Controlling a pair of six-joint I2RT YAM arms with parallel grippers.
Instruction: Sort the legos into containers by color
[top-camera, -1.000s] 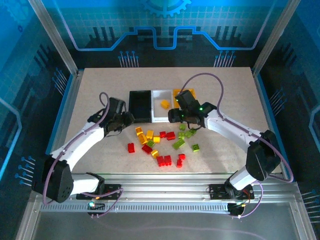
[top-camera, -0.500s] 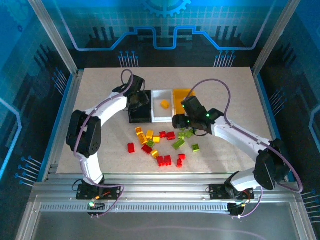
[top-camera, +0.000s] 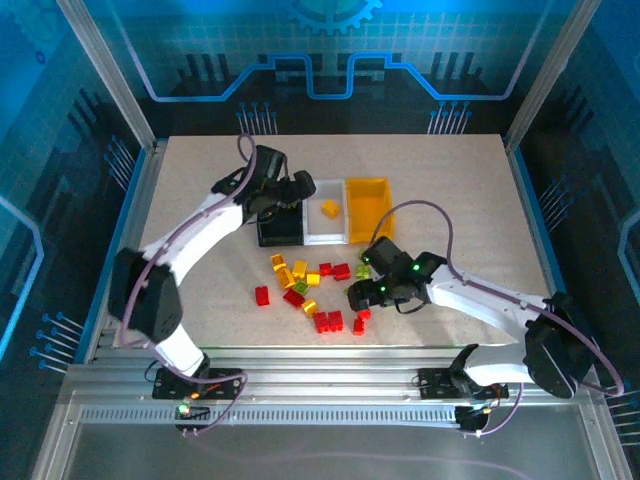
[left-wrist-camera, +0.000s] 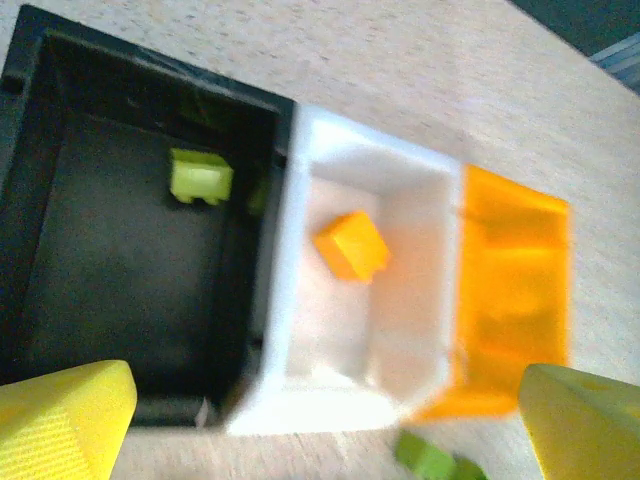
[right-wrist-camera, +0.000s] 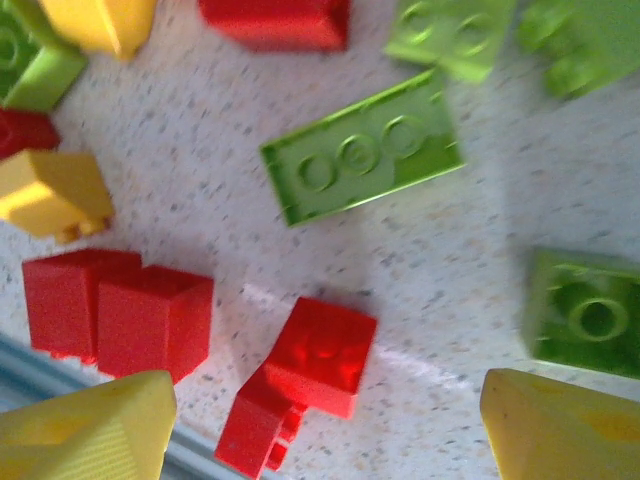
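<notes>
Hovering | left tool (left-wrist-camera: 322, 425), right tool (right-wrist-camera: 325, 430): spread wide, empty | lime lego (left-wrist-camera: 200, 176) in black bin (left-wrist-camera: 120, 290)

My left gripper (top-camera: 288, 192) now hangs over the black bin (left-wrist-camera: 100, 290) instead of off to its left. My right gripper (top-camera: 358, 295) now sits back over the red legos (right-wrist-camera: 320, 350), leaving the yellow-orange bin (top-camera: 367, 205) uncovered.

legos (top-camera: 327, 321), bins (top-camera: 368, 208) on speckled table (top-camera: 460, 200)
</notes>
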